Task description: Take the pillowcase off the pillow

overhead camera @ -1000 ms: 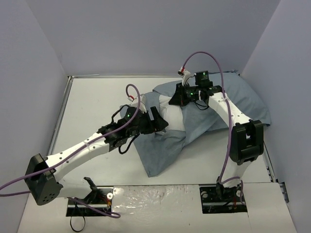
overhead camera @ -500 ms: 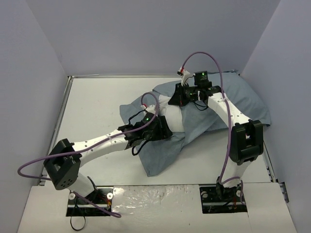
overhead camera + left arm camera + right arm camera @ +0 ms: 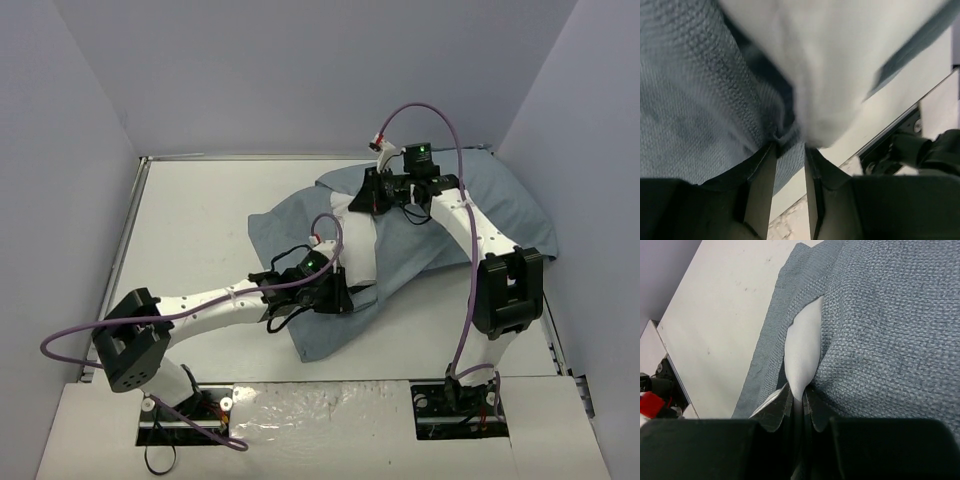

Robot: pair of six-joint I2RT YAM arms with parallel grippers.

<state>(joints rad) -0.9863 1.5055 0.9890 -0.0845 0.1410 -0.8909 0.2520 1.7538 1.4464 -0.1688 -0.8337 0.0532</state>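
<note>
The pillowcase (image 3: 480, 215) lies plain grey-blue side up, spread across the middle and right of the table. The white pillow (image 3: 360, 240) shows as a bare strip sticking out of it. My right gripper (image 3: 363, 200) is shut on a white corner of the pillow (image 3: 804, 350), with the pillowcase (image 3: 880, 330) bunched beside its jaws (image 3: 799, 392). My left gripper (image 3: 338, 298) sits at the near end of the bare pillow. In the left wrist view its fingertips (image 3: 790, 145) pinch a fold of the pillowcase (image 3: 695, 100) right beside the pillow (image 3: 840, 65).
Pale walls enclose the white table (image 3: 190, 220) on the left, back and right. A metal rail (image 3: 122, 255) runs along the left edge. A crinkled foil strip (image 3: 320, 410) covers the near edge between the arm bases. The right arm's elbow (image 3: 510, 290) stands over the pillowcase's near right edge.
My left gripper has moved toward the near edge and right, closing on the pillowcase. More white pillow shows, and a fold of cover now lies out to the left. The right gripper has stayed put.
</note>
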